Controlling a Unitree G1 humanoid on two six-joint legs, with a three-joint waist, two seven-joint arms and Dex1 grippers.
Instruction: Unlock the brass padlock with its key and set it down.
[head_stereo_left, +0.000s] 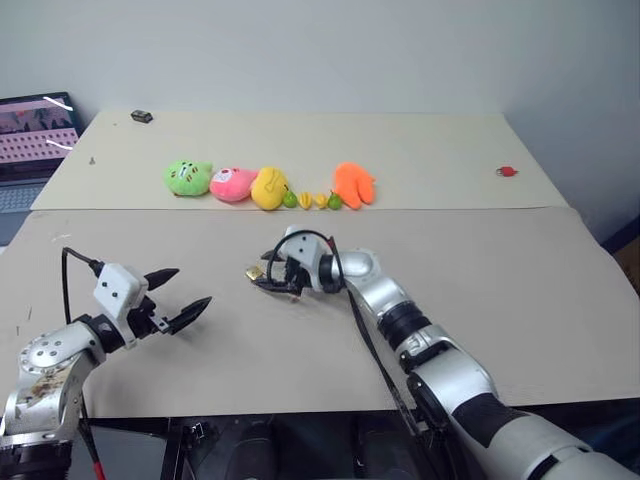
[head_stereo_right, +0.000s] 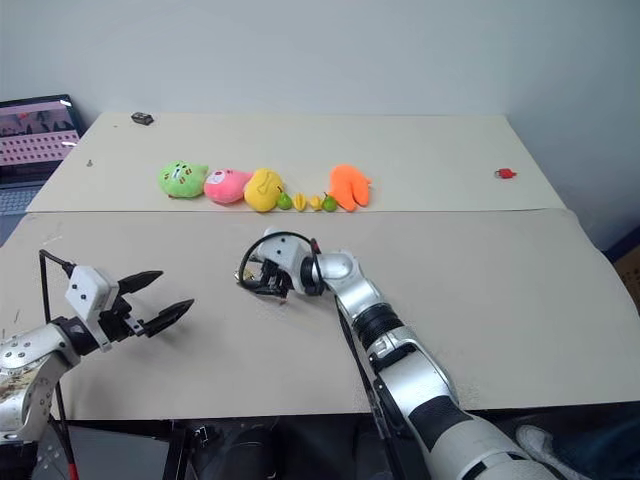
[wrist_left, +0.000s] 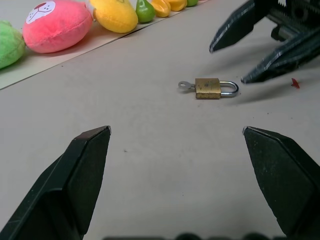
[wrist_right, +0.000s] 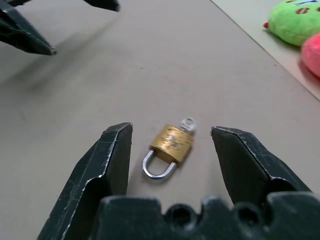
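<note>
1. The left gripper (head_stereo_left: 178, 297) hovers nearest, over the front of the beige table (head_stereo_left: 520, 300); its two black tapered fingers stand wide apart and hold nothing.
2. The right gripper (wrist_right: 170, 145) sits just past it at mid-table, its matte, scuffed black fingers spread to either side of the brass padlock (wrist_right: 172, 145) without touching it.
3. The brass padlock lies flat on the table between the two grippers: a small, shiny gold block with a thin silvery shackle. The shackle looks seated in the body, so I judge the lock not yet opened.
4. A small silvery key (wrist_left: 185, 86) juts from the end opposite the shackle, apparently already inserted. Turning it, freeing the shackle and setting the lock down seem left to do.
5. Farther back sits a row of soft plush toys (head_stereo_left: 232, 183) and small glossy toy fruits (head_stereo_left: 312, 200).
</note>
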